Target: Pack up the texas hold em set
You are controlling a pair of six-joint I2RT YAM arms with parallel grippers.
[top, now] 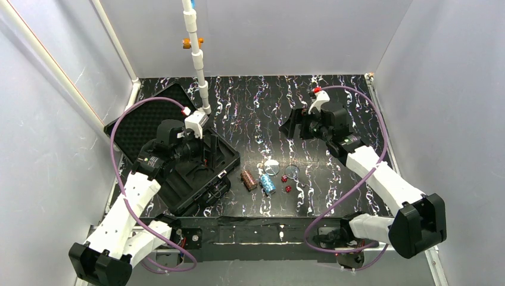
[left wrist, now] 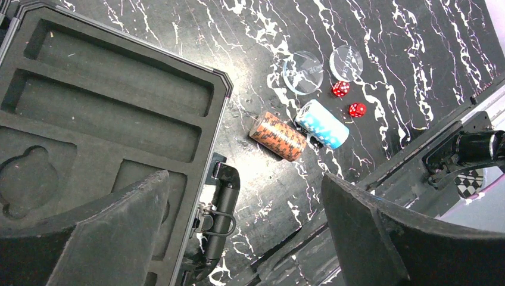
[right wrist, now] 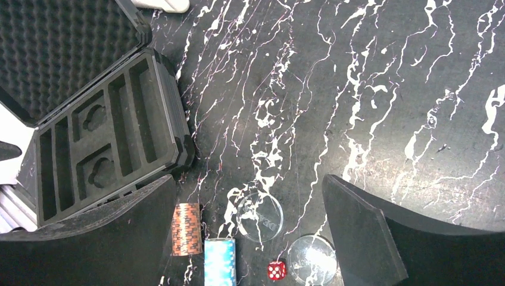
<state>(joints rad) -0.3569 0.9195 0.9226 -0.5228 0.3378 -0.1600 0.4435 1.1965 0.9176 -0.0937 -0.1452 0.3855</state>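
Open case at left, loose pieces mid-desk; both pairs of jaws are spread wide and hold nothing.
The black case point(left wrist: 107, 113) lies open at the left of the marbled desk point(top: 250, 107), and the left jaws hang over its right edge. Just right of it, on their sides, lie the brown chip stack point(top: 248, 179) and the blue-white chip stack point(top: 267, 184). Next come two clear discs point(top: 271, 166) with lettering too faint to read, and two red dice point(top: 284, 178). The right jaws hover behind these, touching none.

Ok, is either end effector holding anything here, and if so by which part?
Nothing is held. The left end effector and the right end effector are both open and empty.
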